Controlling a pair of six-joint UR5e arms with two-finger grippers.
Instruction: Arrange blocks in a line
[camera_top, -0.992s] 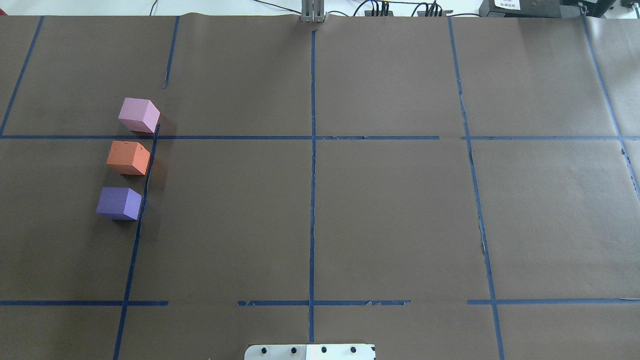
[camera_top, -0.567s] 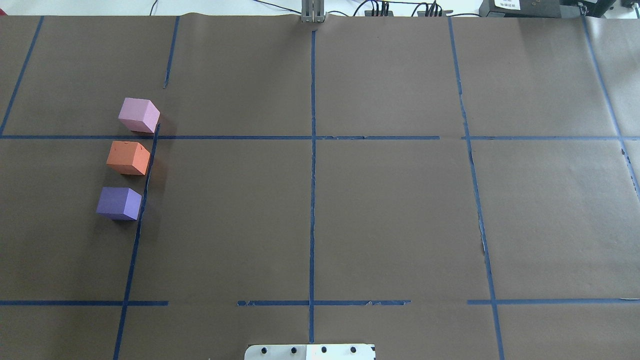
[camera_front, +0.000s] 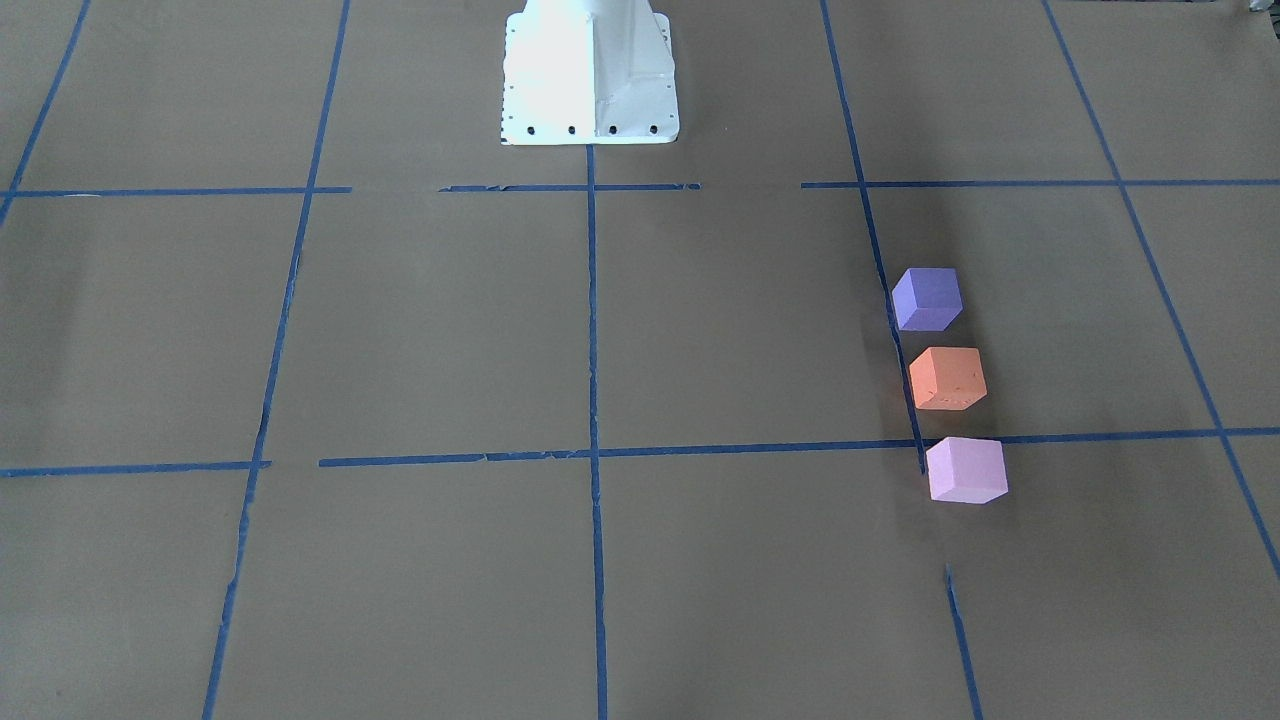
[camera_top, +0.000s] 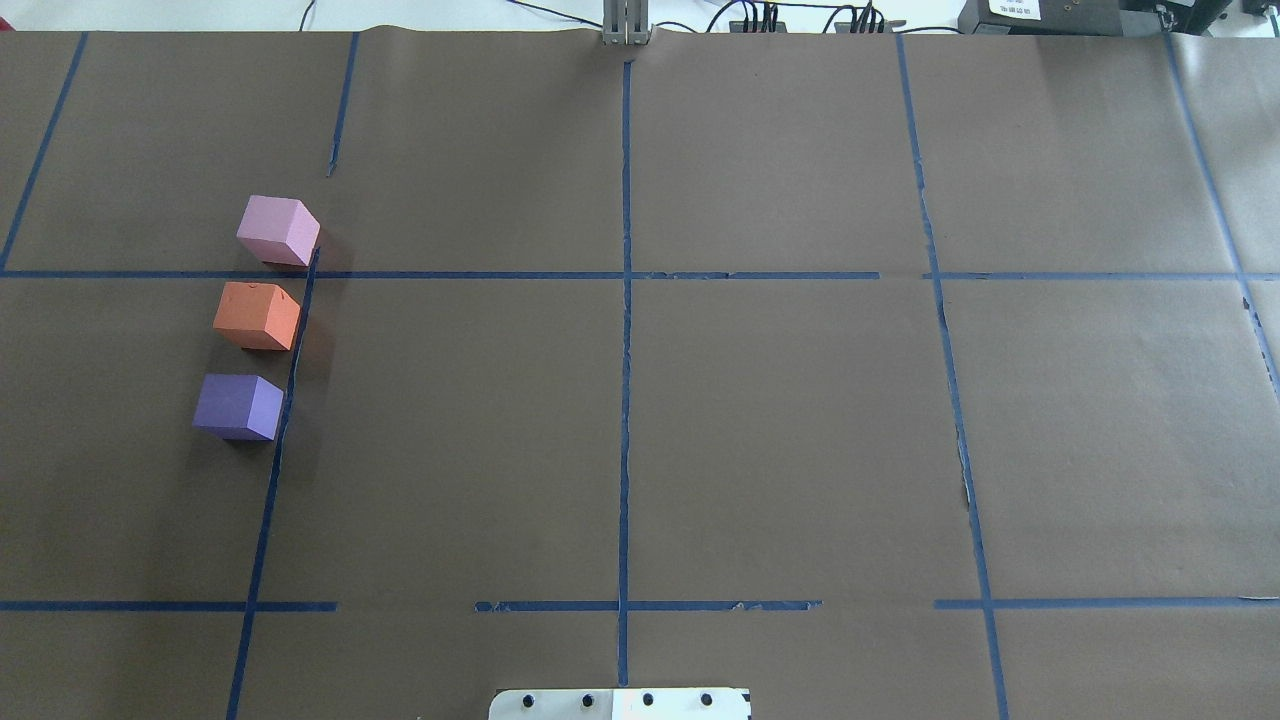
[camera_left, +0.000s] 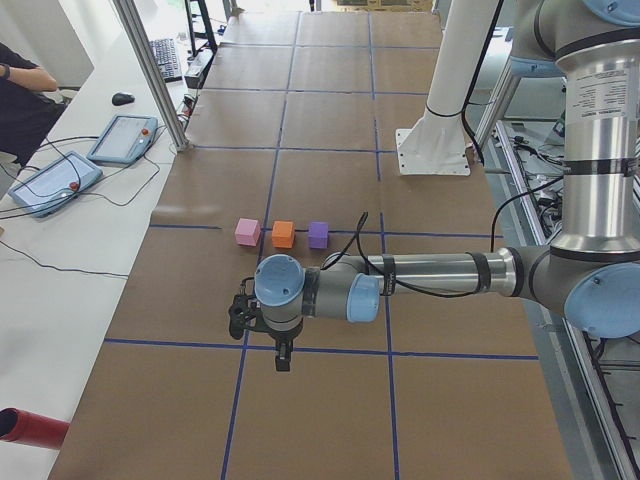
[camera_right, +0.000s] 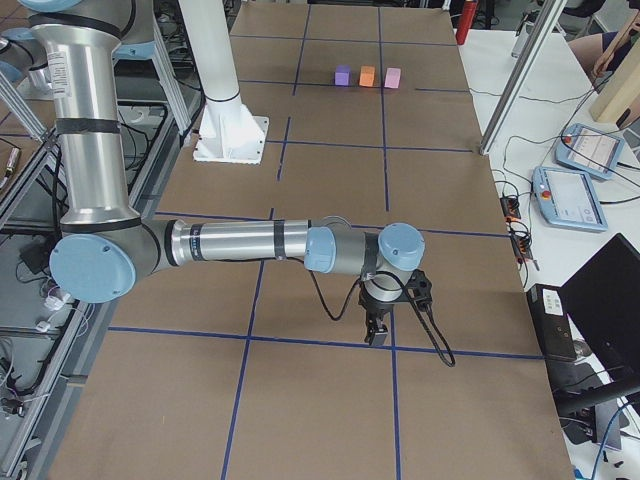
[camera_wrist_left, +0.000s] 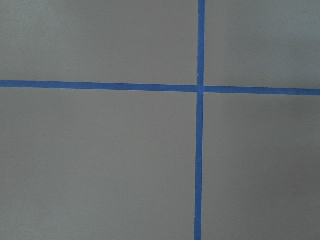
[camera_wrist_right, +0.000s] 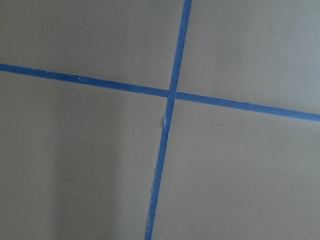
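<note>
Three cubes stand in a straight row on the brown paper along a blue tape line, small gaps between them: the pale pink block (camera_top: 278, 230), the orange block (camera_top: 257, 316) and the purple block (camera_top: 239, 407). They also show in the front view: purple block (camera_front: 927, 298), orange block (camera_front: 947, 378), pink block (camera_front: 966, 469). My left gripper (camera_left: 283, 360) hangs over the table's left end, away from the blocks. My right gripper (camera_right: 377, 333) hangs over the far right end. Both show only in side views, so I cannot tell if they are open or shut. The wrist views show only paper and tape.
The white robot base (camera_front: 590, 80) stands at the table's near middle edge. Blue tape lines (camera_top: 625, 300) grid the paper. Two teach pendants (camera_left: 120, 138) and cables lie beyond the far edge beside a metal post (camera_left: 150, 70). A red cylinder (camera_left: 30, 428) lies at the left end.
</note>
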